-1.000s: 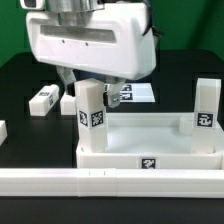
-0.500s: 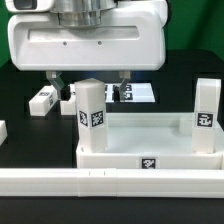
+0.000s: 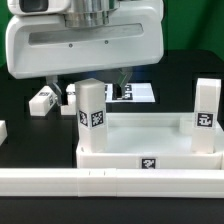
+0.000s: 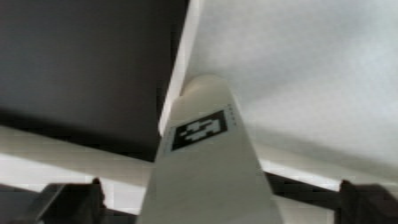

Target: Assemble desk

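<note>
The gripper is held over the upright leg, which is stood in the corner of the top on the exterior view's left. Its fingers are spread wide, one on each side of the leg. In the wrist view a gap is seen between each fingertip and the leg, so nothing is pinched. A second leg is stood upright at the top's corner on the exterior view's right. A third leg is laid flat on the black table, apart from the top. The marker board is partly seen behind the gripper. A rail is laid along the top's near side.
</note>
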You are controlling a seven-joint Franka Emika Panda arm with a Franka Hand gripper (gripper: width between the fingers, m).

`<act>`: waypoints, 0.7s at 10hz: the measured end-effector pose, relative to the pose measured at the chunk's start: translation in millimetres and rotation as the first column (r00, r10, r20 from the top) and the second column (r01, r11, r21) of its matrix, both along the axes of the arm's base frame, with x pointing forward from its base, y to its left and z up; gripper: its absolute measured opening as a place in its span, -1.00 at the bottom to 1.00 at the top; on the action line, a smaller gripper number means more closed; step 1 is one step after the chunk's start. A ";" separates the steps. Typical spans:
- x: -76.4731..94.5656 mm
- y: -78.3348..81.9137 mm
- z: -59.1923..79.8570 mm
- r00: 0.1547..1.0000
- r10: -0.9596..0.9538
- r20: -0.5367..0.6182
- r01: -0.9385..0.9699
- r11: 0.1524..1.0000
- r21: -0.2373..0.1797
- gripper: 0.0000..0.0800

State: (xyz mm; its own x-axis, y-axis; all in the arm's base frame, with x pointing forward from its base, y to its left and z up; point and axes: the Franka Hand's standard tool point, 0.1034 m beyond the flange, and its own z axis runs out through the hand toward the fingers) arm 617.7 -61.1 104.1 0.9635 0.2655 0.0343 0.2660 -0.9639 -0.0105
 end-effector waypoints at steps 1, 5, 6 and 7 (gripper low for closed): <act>0.2 -1.0 0.4 0.998 0.068 0.000 -0.068 0.998 -0.006 0.62; 0.0 -2.0 0.2 0.990 0.140 0.000 -0.140 0.990 -0.011 -0.02; 0.0 -1.9 0.1 0.990 0.139 0.000 -0.139 0.990 -0.011 -0.02; -0.2 -2.0 -0.1 0.993 0.116 -0.001 -0.116 0.993 -0.010 -0.28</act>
